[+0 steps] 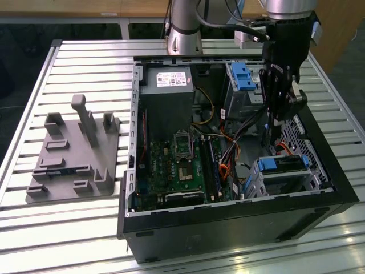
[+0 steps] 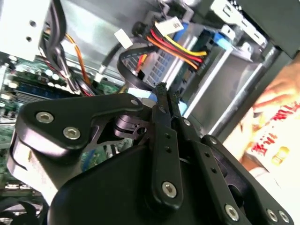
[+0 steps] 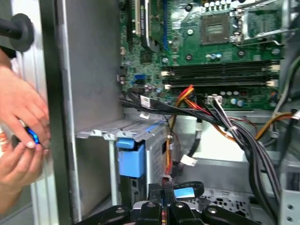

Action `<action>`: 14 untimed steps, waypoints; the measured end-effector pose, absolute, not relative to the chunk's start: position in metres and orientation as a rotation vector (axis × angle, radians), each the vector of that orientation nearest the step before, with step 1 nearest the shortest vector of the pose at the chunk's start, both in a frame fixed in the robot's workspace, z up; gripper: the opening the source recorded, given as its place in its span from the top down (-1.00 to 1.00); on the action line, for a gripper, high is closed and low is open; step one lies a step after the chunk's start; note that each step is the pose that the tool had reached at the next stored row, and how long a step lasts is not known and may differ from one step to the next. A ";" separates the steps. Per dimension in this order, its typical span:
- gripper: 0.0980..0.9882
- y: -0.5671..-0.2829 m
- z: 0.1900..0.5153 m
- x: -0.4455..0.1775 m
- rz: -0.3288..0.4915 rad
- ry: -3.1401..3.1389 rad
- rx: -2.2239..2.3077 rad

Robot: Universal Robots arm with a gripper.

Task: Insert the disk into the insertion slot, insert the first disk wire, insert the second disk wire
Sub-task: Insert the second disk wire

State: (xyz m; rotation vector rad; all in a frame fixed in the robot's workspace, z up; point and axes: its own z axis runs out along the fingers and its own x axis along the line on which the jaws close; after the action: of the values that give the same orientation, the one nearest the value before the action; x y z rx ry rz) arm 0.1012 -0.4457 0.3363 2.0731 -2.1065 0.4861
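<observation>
The robot's hand (image 1: 276, 120) hangs inside an open computer case (image 1: 228, 216) on the slatted worktop (image 1: 85, 63), toward the exterior view's right. In the second wrist view its fingertips (image 2: 161, 101) are closed, pinching a looped black cable (image 2: 125, 65) that carries a blue tag. The disk (image 1: 282, 164), in its blue frame, sits in the metal cage (image 1: 256, 185) at the case's near corner, below the hand. The green motherboard (image 1: 177, 165) lies alongside. A grey fixture (image 1: 74, 165) rests well apart on the worktop. Outside the case wall, a person's fingers (image 3: 28, 122) hold a small blue object (image 3: 33, 136).
</observation>
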 end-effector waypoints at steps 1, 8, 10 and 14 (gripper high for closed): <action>0.89 -0.446 0.336 0.103 0.475 -2.110 2.077; 0.89 -0.446 0.337 0.113 0.412 -2.130 2.095; 0.89 -0.446 0.337 0.114 0.396 -2.138 2.102; 0.89 -0.447 0.337 0.120 0.388 -2.139 2.101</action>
State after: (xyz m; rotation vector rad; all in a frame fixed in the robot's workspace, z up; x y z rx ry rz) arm 0.1198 -0.4470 0.3372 2.1013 -2.1389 0.3879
